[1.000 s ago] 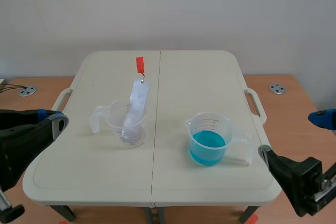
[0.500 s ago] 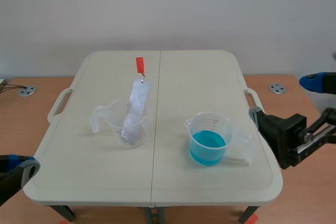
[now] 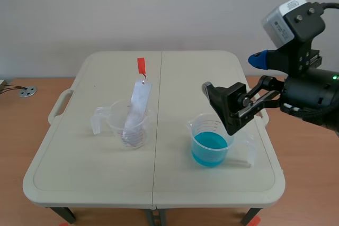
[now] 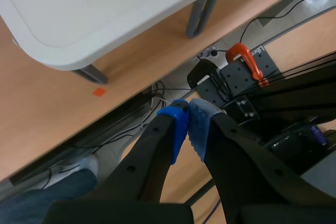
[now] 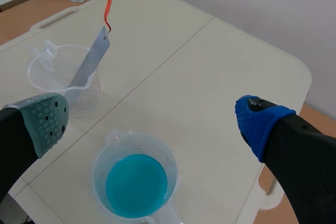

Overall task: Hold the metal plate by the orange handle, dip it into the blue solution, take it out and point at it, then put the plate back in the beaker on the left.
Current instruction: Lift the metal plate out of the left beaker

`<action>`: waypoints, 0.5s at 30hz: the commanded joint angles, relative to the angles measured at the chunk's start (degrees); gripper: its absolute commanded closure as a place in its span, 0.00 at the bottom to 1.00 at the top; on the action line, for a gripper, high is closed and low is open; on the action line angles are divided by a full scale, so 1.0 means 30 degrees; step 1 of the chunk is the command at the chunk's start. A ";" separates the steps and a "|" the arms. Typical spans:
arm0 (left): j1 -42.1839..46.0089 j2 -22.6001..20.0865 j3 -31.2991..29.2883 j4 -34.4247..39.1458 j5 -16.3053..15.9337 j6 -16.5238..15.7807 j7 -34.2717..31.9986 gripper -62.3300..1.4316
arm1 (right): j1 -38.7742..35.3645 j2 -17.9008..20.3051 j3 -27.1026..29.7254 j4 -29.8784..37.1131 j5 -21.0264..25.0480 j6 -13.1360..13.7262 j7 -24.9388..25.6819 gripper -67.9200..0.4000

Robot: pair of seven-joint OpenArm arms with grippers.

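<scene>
- Metal plate (image 3: 137, 104) (image 5: 90, 64) and two cups sit on the pale folding table (image 3: 201, 75) (image 5: 210, 72), one cup on each side of the table's middle seam.
- The right arm (image 3: 312, 96) comes in from the right, raised above the table.
- The right claw (image 3: 233, 75) (image 5: 152, 119) hangs above the right cup. Its fingers are spread wide apart and grip nothing.
- The left claw (image 4: 188, 124) is off the table, out past its edge and higher than its top. Its two blue pads are pressed together with nothing between them.
- The right cup (image 3: 212, 130) (image 5: 113, 153) is clear, with a handle and printed marks, and is partly filled with blue liquid (image 3: 210, 149) (image 5: 136, 184).
- The left cup (image 3: 114, 123) (image 5: 44, 69) is clear and holds the metal plate. The plate's lower end stands inside the cup, and the strip leans up and away past the rim.
- An orange handle (image 3: 141, 65) (image 5: 108, 8) sticks up from the plate's top end, well apart from both claws.
</scene>
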State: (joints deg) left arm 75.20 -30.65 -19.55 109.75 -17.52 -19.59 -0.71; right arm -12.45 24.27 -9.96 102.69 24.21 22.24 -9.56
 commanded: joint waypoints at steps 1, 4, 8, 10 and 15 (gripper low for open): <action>0.0080 0.0044 0.0022 0.0182 0.0233 0.0066 -0.0029 0.93 | 0.0590 -0.0474 -0.0051 -0.0335 0.0138 -0.0007 0.0160 0.02; 0.0080 0.0095 0.0029 0.0000 0.0284 0.0131 0.1297 0.93 | 0.1632 -0.1282 -0.0532 -0.1100 0.0138 0.0000 -0.0233 0.02; 0.0080 0.0095 0.0029 -0.0510 0.0277 0.0197 0.1894 0.93 | 0.2951 -0.2011 -0.1282 -0.2084 0.0131 0.0000 -0.0634 0.02; 0.0080 0.0095 0.0029 -0.0656 0.0277 0.0197 0.1902 0.93 | 0.3592 -0.2310 -0.1668 -0.2652 0.0131 0.0000 -0.0699 0.02; 0.0080 0.0095 0.0029 -0.0729 0.0277 0.0197 0.1931 0.93 | 0.5187 -0.3191 -0.2572 -0.4393 0.0131 -0.0022 -0.0721 0.02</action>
State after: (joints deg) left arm 75.20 -30.63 -19.53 106.85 -16.49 -19.07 5.72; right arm 1.74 14.90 -17.74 89.36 24.18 22.26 -12.36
